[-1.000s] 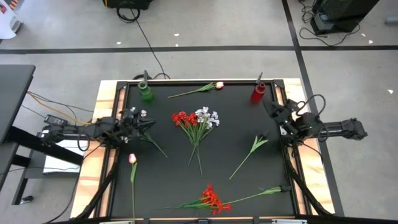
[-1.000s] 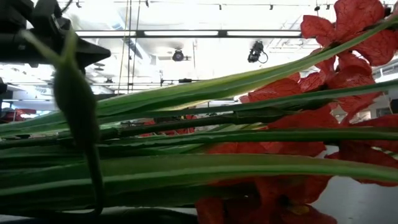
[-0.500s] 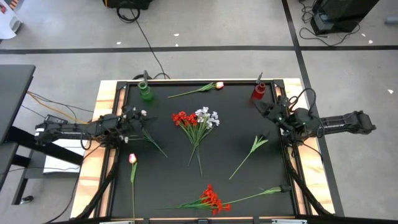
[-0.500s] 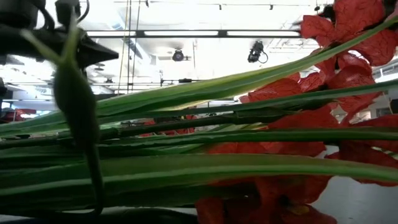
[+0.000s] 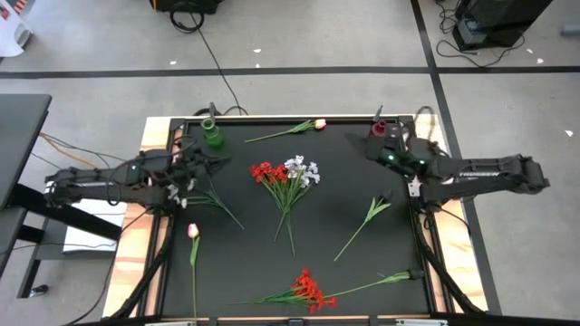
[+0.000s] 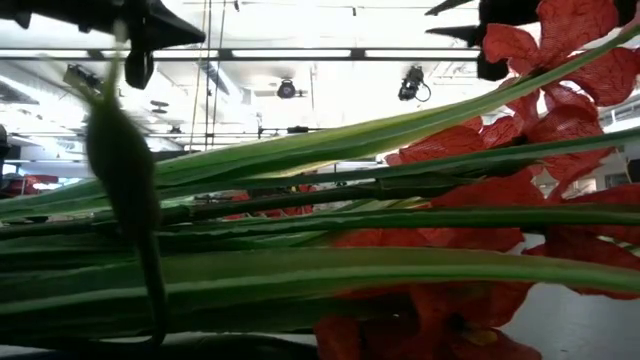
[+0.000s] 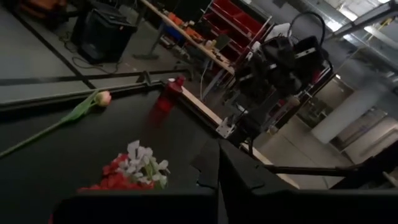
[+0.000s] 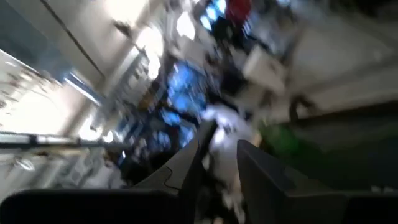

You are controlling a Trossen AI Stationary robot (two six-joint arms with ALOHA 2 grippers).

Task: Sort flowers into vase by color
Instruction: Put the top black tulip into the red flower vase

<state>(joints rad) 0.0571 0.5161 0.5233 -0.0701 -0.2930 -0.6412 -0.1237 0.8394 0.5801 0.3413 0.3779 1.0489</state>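
Two vases, a green vase (image 5: 213,136) and a red vase (image 5: 377,132), stand at the far corners of the tabletop (image 5: 344,195), and neither visibly holds a flower. Left tool (image 5: 207,163) is pinched together on nothing, above the table near the green vase. Right tool (image 5: 373,154) hovers by the red vase; I cannot tell its gap (blurred). Mixed red-and-white bunch (image 5: 285,177), red bunch (image 5: 306,290) and pink buds (image 5: 192,232) lie unsorted, with open room between them.
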